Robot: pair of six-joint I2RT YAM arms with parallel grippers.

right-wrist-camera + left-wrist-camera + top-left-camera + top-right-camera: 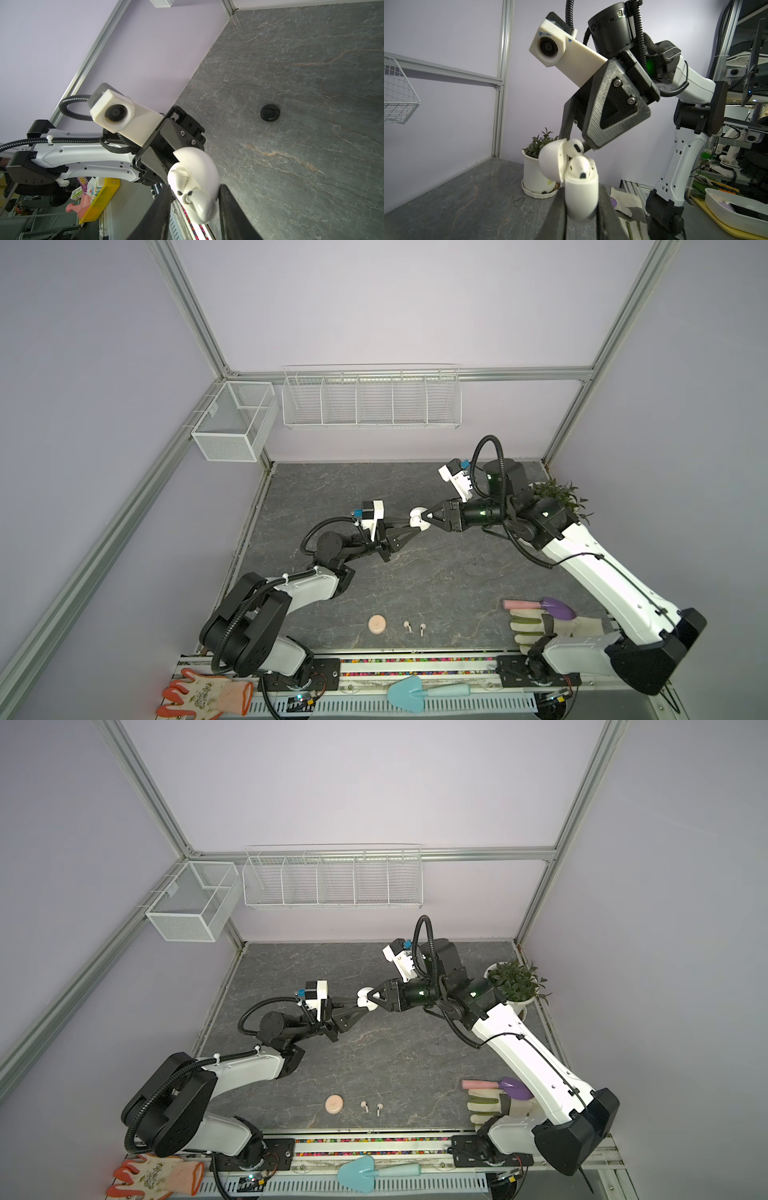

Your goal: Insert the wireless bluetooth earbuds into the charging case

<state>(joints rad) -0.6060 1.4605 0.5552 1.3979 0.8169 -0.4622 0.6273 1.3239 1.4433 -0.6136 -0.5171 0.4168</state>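
Observation:
My left gripper [412, 524] [581, 187] is shut on a white charging case [581, 199] [365, 999], held above the table's middle with its lid [550, 164] swung open. One white earbud [580, 168] sits in the case. A second white earbud [575, 147] [200, 201] rests at the case's mouth between the fingers of my right gripper [427, 517] [196, 188]. Those jaws stand apart with thin gaps on either side of it. Two pale pink earbuds [407, 626] [422, 628] lie near the front edge beside a round pink case [377, 624].
A potted plant [515, 982] stands at the right edge behind the right arm. A purple trowel [557, 608] and a pale glove [532, 624] lie at the front right. A round black case [269, 112] lies on the slate. An orange glove [203, 695] and a blue trowel [415, 693] lie off the front.

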